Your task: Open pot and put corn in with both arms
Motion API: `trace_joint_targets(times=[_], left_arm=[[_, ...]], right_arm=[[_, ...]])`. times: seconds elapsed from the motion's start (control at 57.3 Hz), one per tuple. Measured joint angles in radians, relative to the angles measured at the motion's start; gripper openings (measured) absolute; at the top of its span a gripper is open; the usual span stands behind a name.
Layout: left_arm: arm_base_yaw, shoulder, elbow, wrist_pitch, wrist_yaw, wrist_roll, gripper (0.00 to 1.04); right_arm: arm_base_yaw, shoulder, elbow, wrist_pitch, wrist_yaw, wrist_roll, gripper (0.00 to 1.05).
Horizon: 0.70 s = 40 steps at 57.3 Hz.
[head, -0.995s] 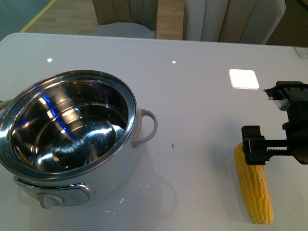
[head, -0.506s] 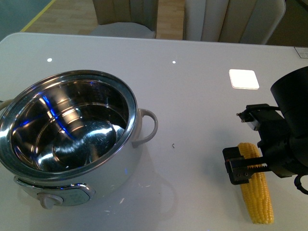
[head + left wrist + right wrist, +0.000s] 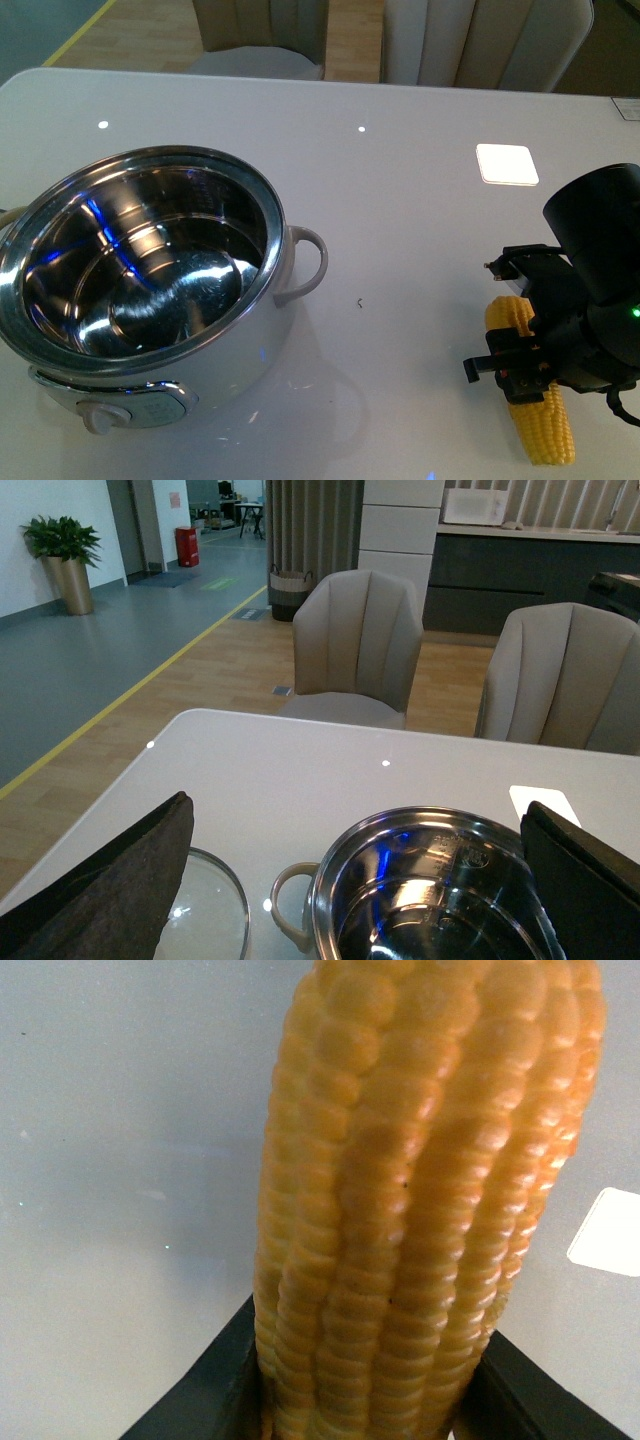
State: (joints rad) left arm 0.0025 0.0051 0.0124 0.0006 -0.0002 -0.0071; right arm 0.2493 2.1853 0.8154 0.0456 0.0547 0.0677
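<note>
The white pot [image 3: 150, 290] stands uncovered at the table's left, its shiny steel bowl bare inside. The yellow corn [image 3: 535, 400] lies on the table at the right front. My right gripper [image 3: 520, 375] is shut on the corn around its middle. In the right wrist view the corn [image 3: 420, 1190] fills the picture, a black finger pressed against each side. My left gripper [image 3: 370, 880] is open, held back on the near side of the pot [image 3: 430, 890] with its dark pads [image 3: 110, 880] spread wide and nothing between them.
A glass lid [image 3: 205, 910] lies flat on the table beside the pot's handle [image 3: 285, 905]. A bright white square [image 3: 506, 164] shows on the tabletop at the right rear. Beige chairs [image 3: 355, 640] stand beyond the table's far edge.
My right gripper has dropped down over the corn from beside its upper end to its middle and has shut on it. The pot has not moved.
</note>
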Motion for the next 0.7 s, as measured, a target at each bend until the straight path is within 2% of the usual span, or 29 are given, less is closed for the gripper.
trace_joint_targets(times=[0.262,0.454,0.698], left_arm=[[0.0,0.0,0.0,0.0,0.0,0.0,0.98],[0.0,0.0,0.0,0.0,0.0,0.0,0.98],[0.0,0.0,0.0,0.0,0.0,0.0,0.98]], right_arm=[[-0.019,-0.148,-0.049,0.089,-0.087,0.131,0.24],[-0.011,-0.272,-0.062,0.097,-0.097,0.203,0.23],[0.088,-0.387,-0.019,0.095,-0.194,0.367,0.22]])
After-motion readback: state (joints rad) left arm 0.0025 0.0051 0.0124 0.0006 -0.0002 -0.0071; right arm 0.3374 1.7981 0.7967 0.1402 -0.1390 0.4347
